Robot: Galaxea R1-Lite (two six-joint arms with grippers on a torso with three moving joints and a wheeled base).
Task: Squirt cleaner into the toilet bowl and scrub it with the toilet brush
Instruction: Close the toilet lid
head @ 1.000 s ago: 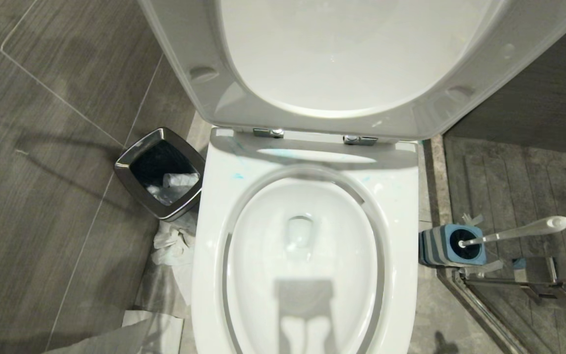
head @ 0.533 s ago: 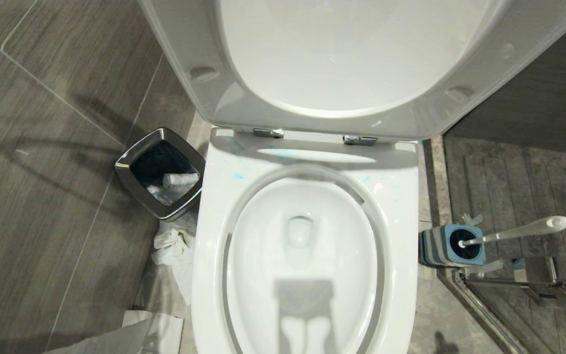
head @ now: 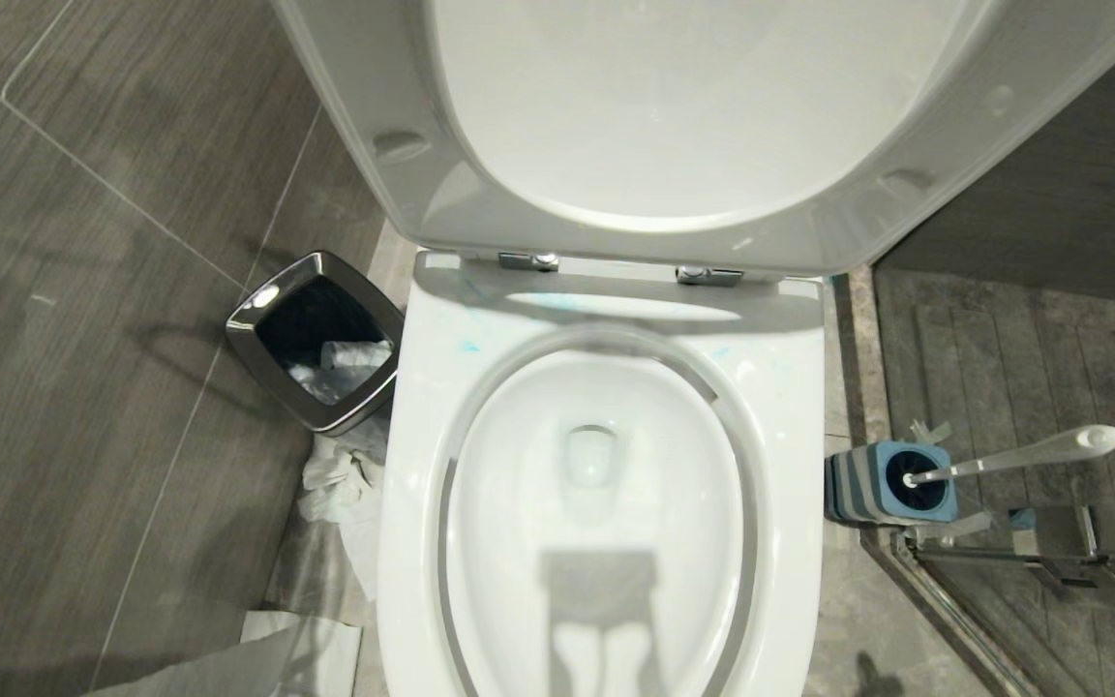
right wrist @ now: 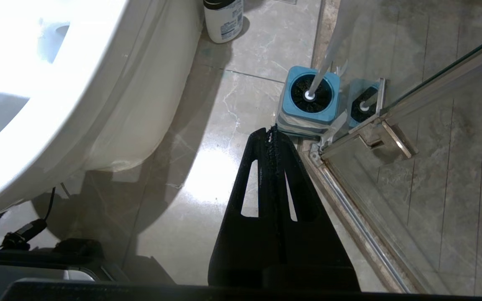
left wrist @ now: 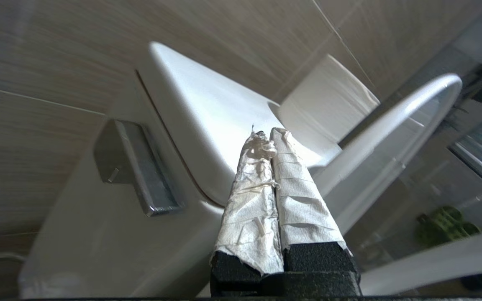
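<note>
We see a grey tiled floor (head: 83,319) with the white toilet bowl (head: 606,503) in the middle, its lid (head: 674,106) up. Small blue marks of cleaner (head: 467,346) sit on the rim. The toilet brush (head: 1022,453) stands in its blue holder (head: 891,481) on the right, by a glass door (right wrist: 433,125). A small bin (head: 317,339) sits on the left with paper (head: 340,484) beside it. Our left gripper (left wrist: 266,138) is up by the tank (left wrist: 111,217), jaws closed and wrapped in paper. Our right gripper (right wrist: 271,133) hangs above the floor near the holder, jaws closed on nothing. The bowl's front is cut off.
</note>
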